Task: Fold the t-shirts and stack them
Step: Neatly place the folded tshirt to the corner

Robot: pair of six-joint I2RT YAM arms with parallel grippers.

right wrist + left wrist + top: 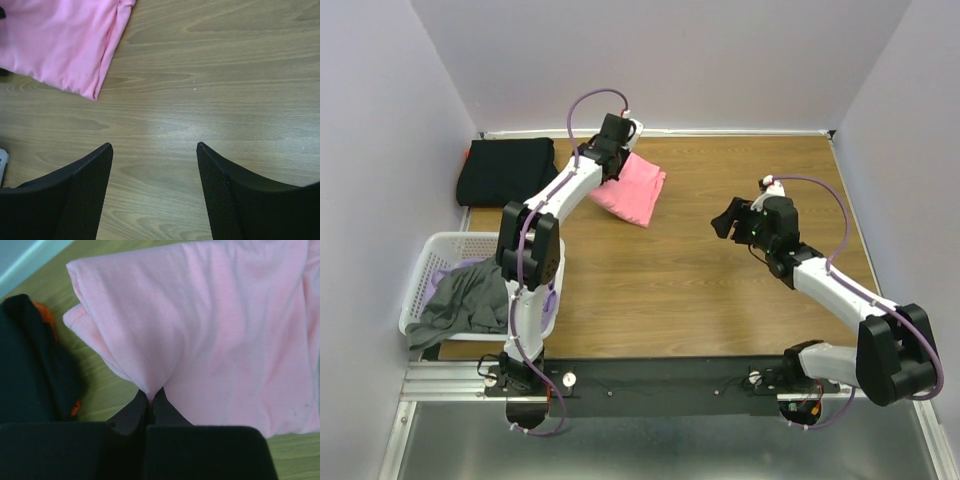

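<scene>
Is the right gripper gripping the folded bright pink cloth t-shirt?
No, the right gripper stands open over the wooden table, clear of the pink t-shirt.

Top view: left gripper [151,401] fingertips were hidden under its own wrist, which also covered the 11 o'clock corner of the bright pink soft cloth tee [638,192]. Lavender cloth tee [439,273] was mostly buried under the crumpled grey cloth tee [470,300] in the white lattice plastic laundry basket [438,246]. Left wrist: pink tee was cut at 12 and 3 o'clock; the blurred black mass with orange edge [30,370] at 9 o'clock was unidentifiable. Right wrist: pink tee was cut at 11 o'clock; the white sliver [2,162] at 9 o'clock, couldn't tell what.
</scene>
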